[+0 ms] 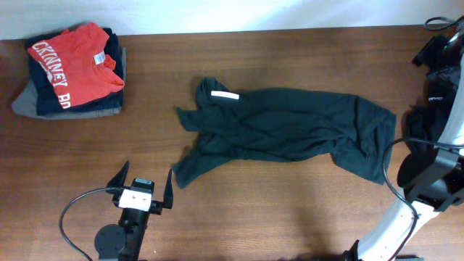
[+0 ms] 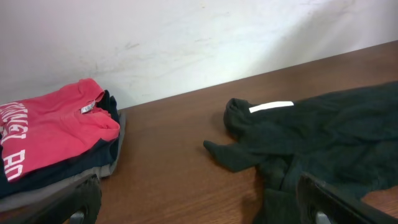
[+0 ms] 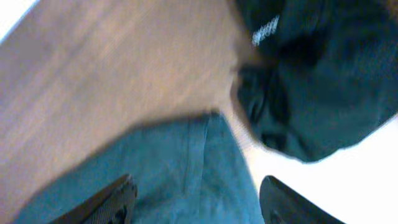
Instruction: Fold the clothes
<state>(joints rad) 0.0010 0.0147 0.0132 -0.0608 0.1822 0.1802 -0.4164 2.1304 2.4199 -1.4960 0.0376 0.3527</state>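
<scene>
A dark green T-shirt (image 1: 290, 130) lies crumpled across the middle of the table, with its white tag (image 1: 225, 96) at the left end. It also shows in the left wrist view (image 2: 323, 137). My left gripper (image 1: 145, 185) is open and empty, hovering near the front edge just left of the shirt's lower corner; its fingers frame bare wood (image 2: 199, 208). My right gripper (image 3: 193, 199) is partly open beyond the shirt's right end (image 3: 186, 168), and that view is blurred. Black garments with white lettering (image 3: 311, 74) lie on the table's right side (image 1: 435, 80).
A folded stack (image 1: 72, 69) with a red shirt with white lettering on top sits at the back left, also in the left wrist view (image 2: 50, 134). A white wall runs behind the table. The right arm (image 1: 428, 174) stands at the right edge.
</scene>
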